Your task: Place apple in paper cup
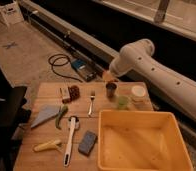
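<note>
Bare concrete floor and a dark rail run behind the wooden worktop [51, 160], whose near right corner is filled by a big yellow bin [143, 165]. Over the far edge reaches the white arm [156, 67], coming in from the right. Along that far edge, towards the right corner, stand three cups: the pale paper cup [138, 91] nearest the corner, a green cup [122, 101] beside it, and a dark brown cup [111, 89] further left. The claw [109, 76] hangs just above the dark brown cup, closed on what looks like the orange apple [107, 74].

I judge this to be the carrying step: the fruit is lifted but is over the wrong cup. Next the claw should travel right, centre over the paper cup's mouth, lower and release, without knocking the green cup.
</note>
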Tool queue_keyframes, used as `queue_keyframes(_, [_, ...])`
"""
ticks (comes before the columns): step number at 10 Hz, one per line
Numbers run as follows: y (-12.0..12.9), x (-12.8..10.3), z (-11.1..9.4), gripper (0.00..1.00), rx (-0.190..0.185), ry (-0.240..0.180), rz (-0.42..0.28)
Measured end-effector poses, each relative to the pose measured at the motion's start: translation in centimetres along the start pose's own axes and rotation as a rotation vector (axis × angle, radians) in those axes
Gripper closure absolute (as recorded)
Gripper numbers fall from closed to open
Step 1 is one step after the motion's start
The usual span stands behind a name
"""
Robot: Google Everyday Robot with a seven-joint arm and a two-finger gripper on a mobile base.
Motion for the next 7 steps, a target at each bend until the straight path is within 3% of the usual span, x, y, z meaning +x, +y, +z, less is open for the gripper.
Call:
queue_keyframes(5, [-0.66, 0.31, -0.14, 1.0, 0.007, -0.003, 0.011])
queue_keyframes(7, [-1.13, 0.58, -0.02, 1.0, 0.033, 0.012, 0.048])
